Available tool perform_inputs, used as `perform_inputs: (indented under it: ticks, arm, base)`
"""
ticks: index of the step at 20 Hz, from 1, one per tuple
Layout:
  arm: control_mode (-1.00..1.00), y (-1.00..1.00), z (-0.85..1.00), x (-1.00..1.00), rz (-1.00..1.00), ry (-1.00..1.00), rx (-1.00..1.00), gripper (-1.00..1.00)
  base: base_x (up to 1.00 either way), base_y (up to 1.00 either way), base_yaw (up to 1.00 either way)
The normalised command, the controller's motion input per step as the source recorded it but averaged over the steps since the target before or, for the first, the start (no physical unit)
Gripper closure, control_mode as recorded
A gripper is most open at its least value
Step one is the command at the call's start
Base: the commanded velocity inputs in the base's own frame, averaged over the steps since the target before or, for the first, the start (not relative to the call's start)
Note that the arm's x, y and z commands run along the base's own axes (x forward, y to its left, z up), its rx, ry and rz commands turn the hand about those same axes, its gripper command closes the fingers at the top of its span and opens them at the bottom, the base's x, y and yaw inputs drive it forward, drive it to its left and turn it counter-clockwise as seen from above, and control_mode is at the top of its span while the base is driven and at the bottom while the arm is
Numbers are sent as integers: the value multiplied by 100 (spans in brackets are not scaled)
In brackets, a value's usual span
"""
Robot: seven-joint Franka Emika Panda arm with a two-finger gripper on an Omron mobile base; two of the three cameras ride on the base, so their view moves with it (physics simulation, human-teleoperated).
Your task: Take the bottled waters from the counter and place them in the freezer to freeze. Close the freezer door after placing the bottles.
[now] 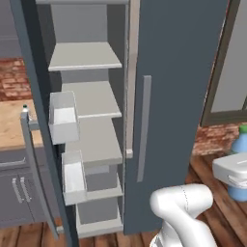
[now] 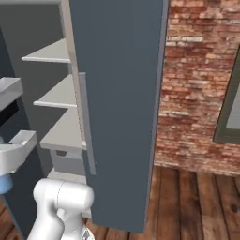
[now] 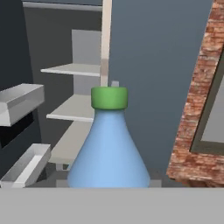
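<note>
A blue-tinted bottled water (image 3: 109, 148) with a green cap stands upright in my gripper, close in front of the hand camera. In the left base view my gripper (image 1: 235, 170) is at the far right, shut on that bottle (image 1: 240, 141), to the right of the freezer (image 1: 91, 99). The hand (image 2: 11, 152) and the bottle's bottom (image 2: 3, 183) also show in the right base view. The freezer door (image 1: 43, 120) stands open at the left, its white bins (image 1: 65, 118) facing in. On the counter (image 1: 12, 125), a small dark-capped top (image 1: 25, 108) peeks out by the door's bar handle.
The unit's right slate-grey door (image 1: 169, 96) is shut, with a long bar handle (image 1: 144, 128). Pale shelves (image 3: 74, 107) lie open to the left of it. A brick wall (image 2: 197, 84) and a dark window frame (image 2: 229, 108) stand to the right over wood flooring (image 2: 197, 201).
</note>
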Motion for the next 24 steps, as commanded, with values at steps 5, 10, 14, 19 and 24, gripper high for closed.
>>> perform_inputs:
  ticks: [5,10,14,19,24]
  arm:
    - [100,0,0,0,0,0,0,100]
    - [100,0,0,0,0,0,0,100]
    - [100,0,0,0,0,0,0,100]
    - [100,0,0,0,0,0,0,100]
    - [100,0,0,0,0,0,0,100]
  base:
    - [45,-15,13]
    - [60,-4,26]
    - [53,-16,32]
    - [38,-13,33]
    - [29,-4,33]
